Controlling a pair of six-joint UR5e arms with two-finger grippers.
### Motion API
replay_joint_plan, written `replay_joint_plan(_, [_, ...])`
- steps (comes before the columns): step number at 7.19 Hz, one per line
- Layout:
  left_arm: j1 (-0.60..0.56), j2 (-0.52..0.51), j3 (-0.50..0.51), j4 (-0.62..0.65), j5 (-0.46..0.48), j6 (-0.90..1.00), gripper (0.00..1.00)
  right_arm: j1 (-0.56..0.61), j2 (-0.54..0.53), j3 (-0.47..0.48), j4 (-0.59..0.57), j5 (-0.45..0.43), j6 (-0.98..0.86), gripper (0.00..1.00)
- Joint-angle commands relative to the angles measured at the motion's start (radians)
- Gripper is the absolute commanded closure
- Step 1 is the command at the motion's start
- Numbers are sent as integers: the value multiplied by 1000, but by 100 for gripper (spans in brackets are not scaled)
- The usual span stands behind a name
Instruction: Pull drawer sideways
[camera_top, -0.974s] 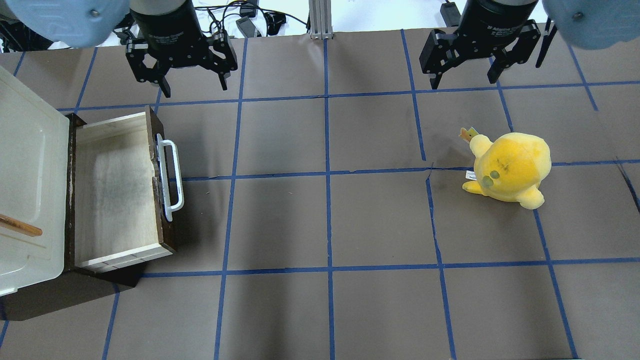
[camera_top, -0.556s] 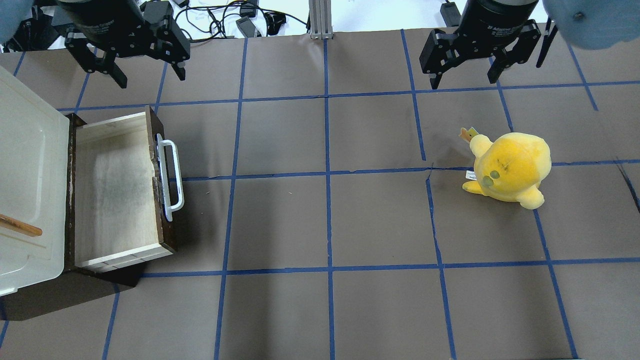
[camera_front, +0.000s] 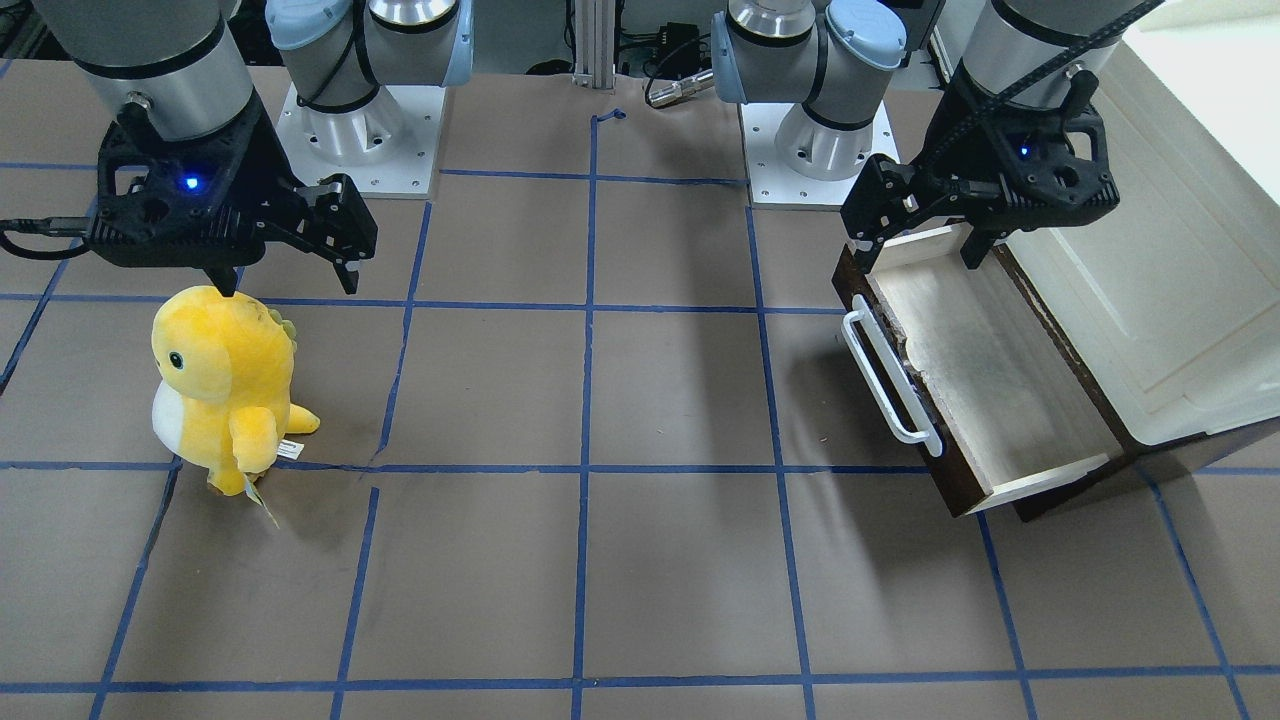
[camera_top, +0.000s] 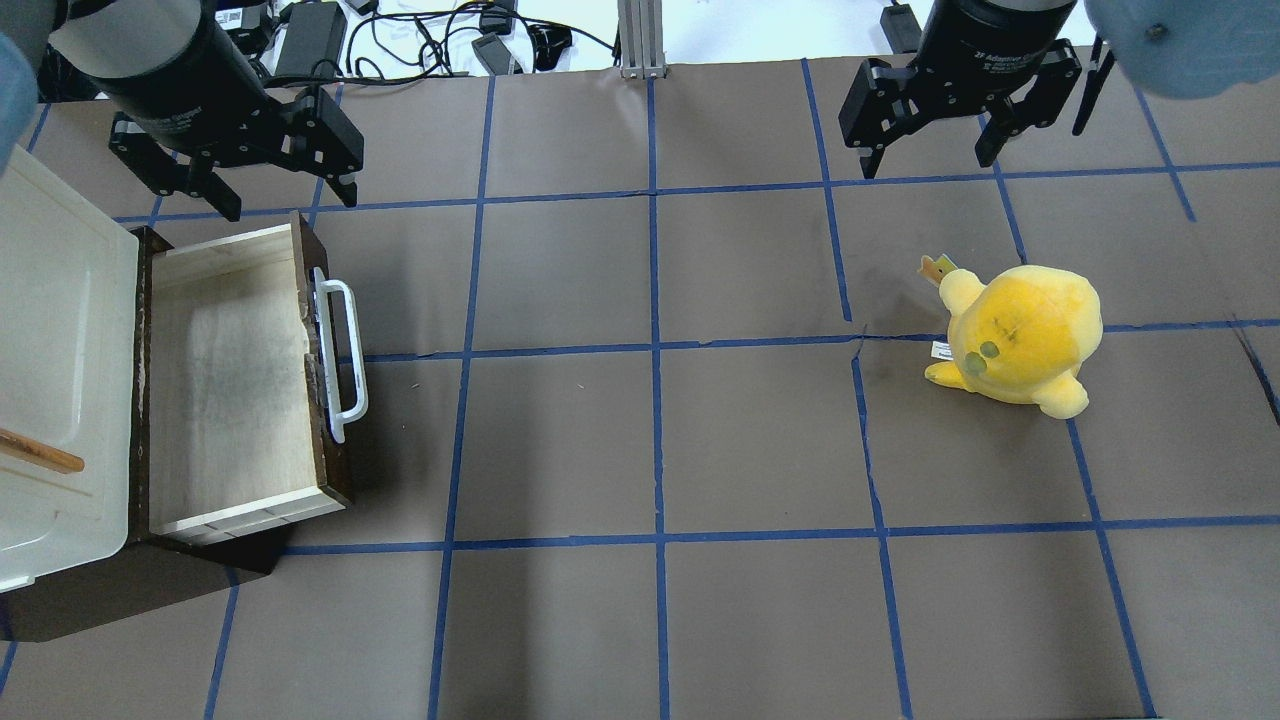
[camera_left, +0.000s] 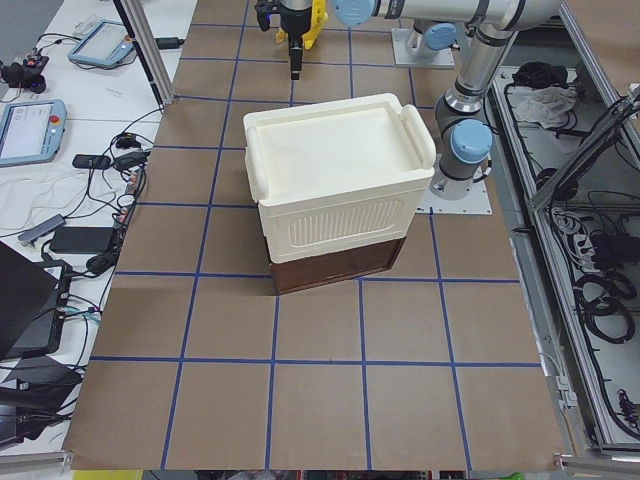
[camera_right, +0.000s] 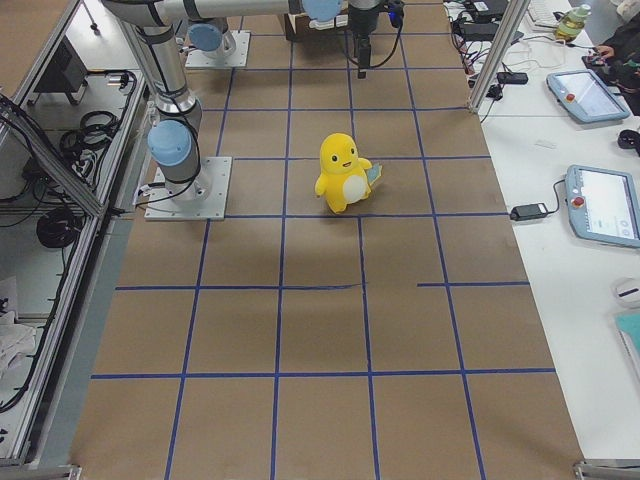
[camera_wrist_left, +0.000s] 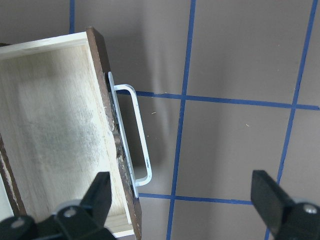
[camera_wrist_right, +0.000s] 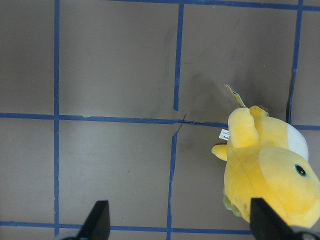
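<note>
The drawer (camera_top: 230, 370) stands pulled out of a dark brown case under a cream box at the table's left; its pale wood bottom is bare. Its dark front panel carries a white bar handle (camera_top: 345, 350), which also shows in the front view (camera_front: 890, 375) and the left wrist view (camera_wrist_left: 137, 135). My left gripper (camera_top: 290, 200) is open and empty, hovering high by the drawer, apart from the handle. It also shows in the front view (camera_front: 918, 262). My right gripper (camera_top: 927, 165) is open and empty, high at the right.
A cream-white plastic box (camera_top: 50, 330) sits on the drawer's case, with a wooden stick (camera_top: 40, 455) over it. A yellow plush toy (camera_top: 1020, 335) stands on the table's right, in front of my right gripper (camera_front: 288, 285). Brown paper with blue tape lines covers the table.
My left gripper has swung left from the middle-left of the table and risen a little. The drawer, the plush toy and my right arm have not moved.
</note>
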Motion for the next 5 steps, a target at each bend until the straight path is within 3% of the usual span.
replay_joint_plan(1, [-2,14,-14,7,-1,4,0,0,0,0,0,0,1,0])
replay_joint_plan(5, [-3,16,-22,7,-6,4,0,0,0,0,0,0,1,0])
